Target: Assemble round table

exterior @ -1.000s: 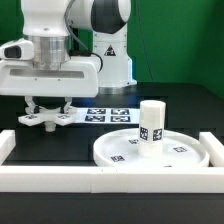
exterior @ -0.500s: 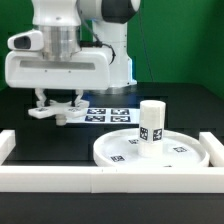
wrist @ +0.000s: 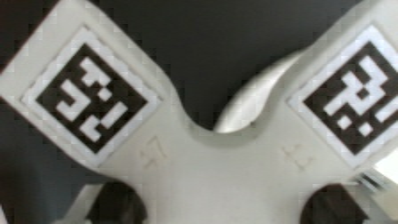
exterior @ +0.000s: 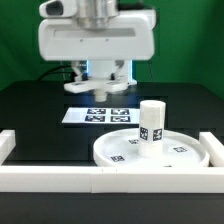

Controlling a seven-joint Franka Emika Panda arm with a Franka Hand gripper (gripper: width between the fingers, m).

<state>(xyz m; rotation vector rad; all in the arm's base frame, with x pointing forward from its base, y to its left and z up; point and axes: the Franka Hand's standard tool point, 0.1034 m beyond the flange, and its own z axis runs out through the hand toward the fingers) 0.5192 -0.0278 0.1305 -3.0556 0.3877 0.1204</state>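
The large rimmed round disc [exterior: 178, 152] lies at the exterior view's right, with the short cylindrical post [exterior: 151, 127] standing upright on it. My gripper [exterior: 98, 82] hangs above the table behind them, left of the post, and is shut on the flat cross-shaped piece [exterior: 84, 87], held in the air. In the wrist view the cross-shaped piece [wrist: 196, 150] fills the frame with two tagged arms spreading away. My gripper [wrist: 222, 203] clamps it between the dark fingers [wrist: 111, 205].
The marker board [exterior: 100, 115] lies flat on the black table below the gripper. White border rails run along the front [exterior: 100, 181], the left [exterior: 7, 146] and the right [exterior: 216, 146] of the work area.
The gripper has moved toward the exterior view's right and upward, carrying the cross-shaped piece from the left side to above the marker board. The disc and post have not moved.
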